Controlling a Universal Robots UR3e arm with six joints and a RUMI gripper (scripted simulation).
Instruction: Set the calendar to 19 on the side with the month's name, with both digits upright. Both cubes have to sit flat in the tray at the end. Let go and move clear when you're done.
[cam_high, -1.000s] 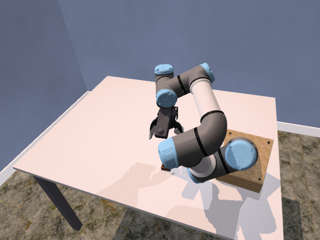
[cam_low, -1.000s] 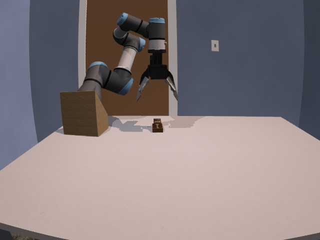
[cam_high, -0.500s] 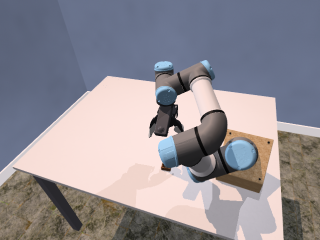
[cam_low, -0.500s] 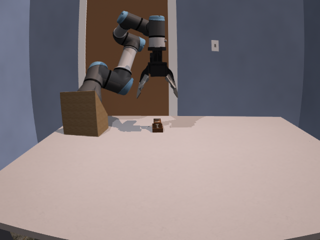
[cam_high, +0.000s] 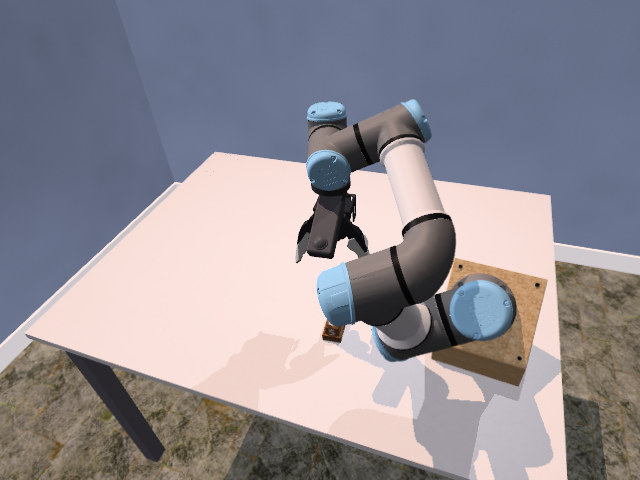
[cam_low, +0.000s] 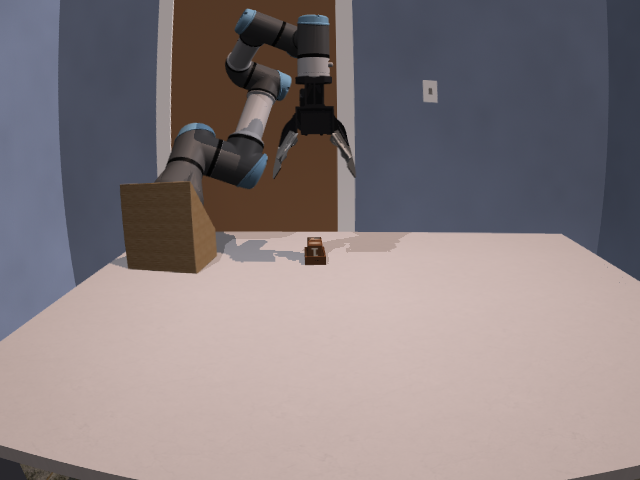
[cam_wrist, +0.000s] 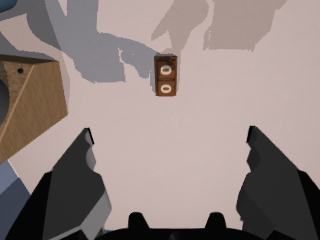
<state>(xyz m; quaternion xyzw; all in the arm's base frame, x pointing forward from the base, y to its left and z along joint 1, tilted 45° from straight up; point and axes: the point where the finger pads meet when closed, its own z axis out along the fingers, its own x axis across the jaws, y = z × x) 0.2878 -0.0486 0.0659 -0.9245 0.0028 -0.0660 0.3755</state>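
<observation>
The small brown tray (cam_high: 331, 338) (cam_low: 315, 261) stands on the table near the robot's base. In the wrist view two brown cubes sit in line at the tray, a far one (cam_wrist: 166, 70) and a near one (cam_wrist: 166, 88); each shows a pale 0-like mark on top. In the exterior view a pale mark like a 1 or I shows just above the tray's end wall, and a brown block stands higher behind it. Month names and the cubes' other sides cannot be read. My gripper (cam_high: 332, 257) (cam_low: 315, 176) (cam_wrist: 168, 128) is wide open and empty, high above the table and off to one side of the tray.
The wooden base block (cam_high: 485, 361) (cam_low: 157, 227) (cam_wrist: 37, 102) carries the arm beside the tray. In the top view the arm's elbow and blue joint cap (cam_high: 334, 294) hang in front of the tray's back part. Arm shadows fall around the tray.
</observation>
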